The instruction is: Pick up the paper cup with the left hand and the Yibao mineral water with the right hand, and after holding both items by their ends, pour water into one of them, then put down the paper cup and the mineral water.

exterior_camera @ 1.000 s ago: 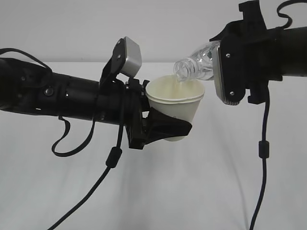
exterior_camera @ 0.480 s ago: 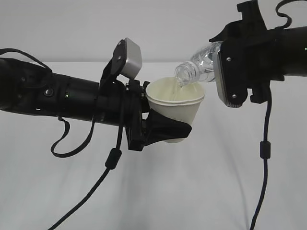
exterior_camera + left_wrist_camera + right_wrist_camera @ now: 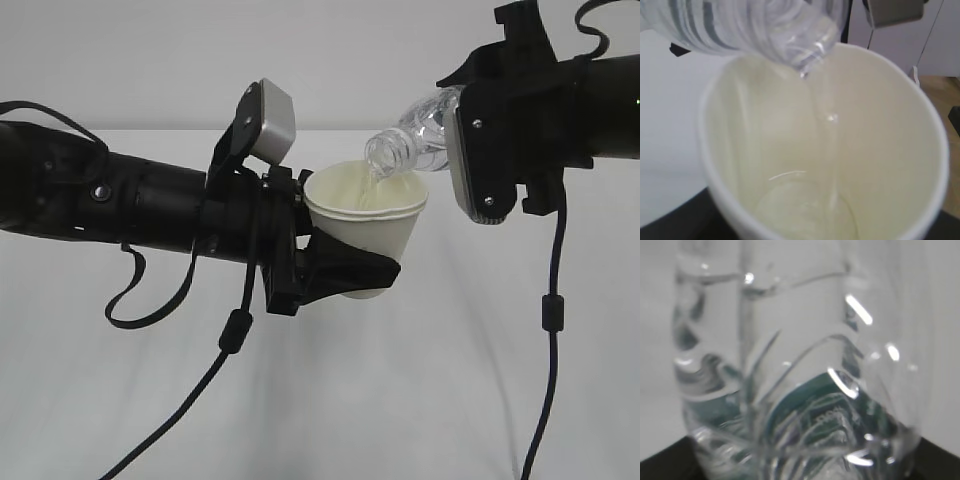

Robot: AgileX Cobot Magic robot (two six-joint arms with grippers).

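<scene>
- Little has moved since the earlier frame: exterior shows the left hand's claw [image 3: 335,270] clamped on the small cream paper cup [image 3: 366,228]; the right hand's claw [image 3: 470,150] grips the clear ribbed Yibao mineral water bottle [image 3: 408,141] above its rim.
- Left wrist: the water [image 3: 822,145] streams near the cup's centre; drifting risks spilling over the rim.
- Right wrist: the wet bottle could slip.

Bottle [image 3: 420,135] neck tilted over cup [image 3: 365,225] rim, w/ cup left, below.

left arm: reaches in from 9 o'clock, nearly level, wrist box tilted up toward 1 o'clock
left hand [image 3: 345,268]: black fingers closed round the paper cup [image 3: 372,228], holding it upright
right arm: enters from 3 o'clock, high up
right hand [image 3: 470,150]: clamped on the bottle [image 3: 410,140], tipping its neck toward 8 o'clock
</scene>
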